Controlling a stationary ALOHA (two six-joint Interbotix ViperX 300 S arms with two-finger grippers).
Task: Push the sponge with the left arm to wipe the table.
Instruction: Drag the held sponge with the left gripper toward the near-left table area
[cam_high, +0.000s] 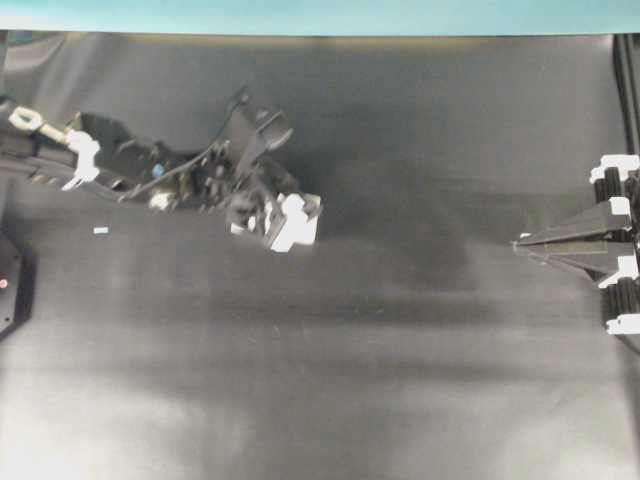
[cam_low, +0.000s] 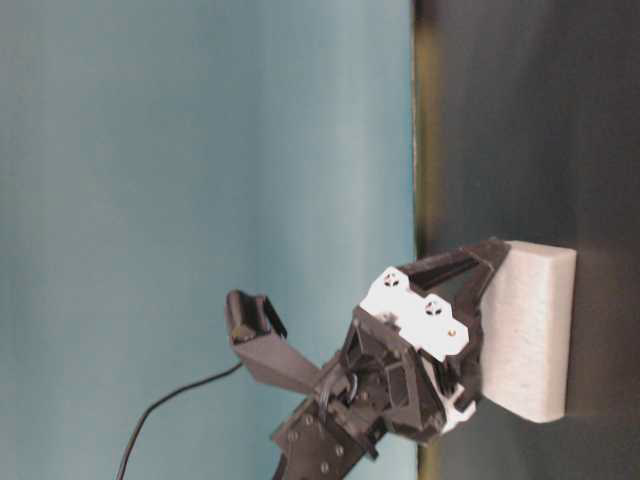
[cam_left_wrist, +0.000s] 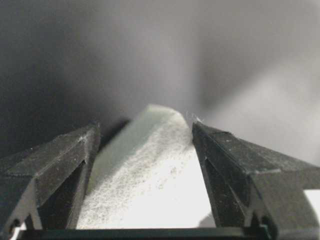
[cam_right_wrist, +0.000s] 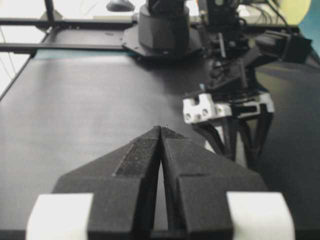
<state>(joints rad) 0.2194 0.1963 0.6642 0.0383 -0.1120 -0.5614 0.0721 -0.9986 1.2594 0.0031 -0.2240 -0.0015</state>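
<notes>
The left end effector (cam_left_wrist: 145, 150) stands wide, its two black fingers (cam_left_wrist: 60, 155) set on either side of the sponge (cam_left_wrist: 150, 175), which fills the gap between them. Whether the fingers press the foam or merely bracket it cannot be told from the left wrist view; the fit looks snug, and bracketing the block this way would keep it from sliding out sideways during a push. In the table-level view the sponge (cam_low: 525, 330) lies flat against the dark surface (cam_low: 560, 130) with the left end effector (cam_low: 470, 300) bearing on its upper face, a posture that suits wiping rather than lifting.

From overhead, the sponge (cam_high: 293, 222) sits left of the middle of the surface (cam_high: 400, 350), at the tip of the left arm (cam_high: 150, 170), which reaches in from the left edge with its white clips and cables showing. A tiny pale fleck (cam_high: 100, 230) lies well apart, near the arm's base side. A teal strip (cam_high: 320, 15) runs along the far edge.

The right end effector (cam_high: 520, 243) points inward from the right edge with its fingers drawn together to a closed point, and the right wrist view shows the tips (cam_right_wrist: 161, 131) meeting with nothing between them. It appears parked clear of the wiping lane. Much of the surface ahead of the sponge looks still to be covered, so the job seems early or midway
</notes>
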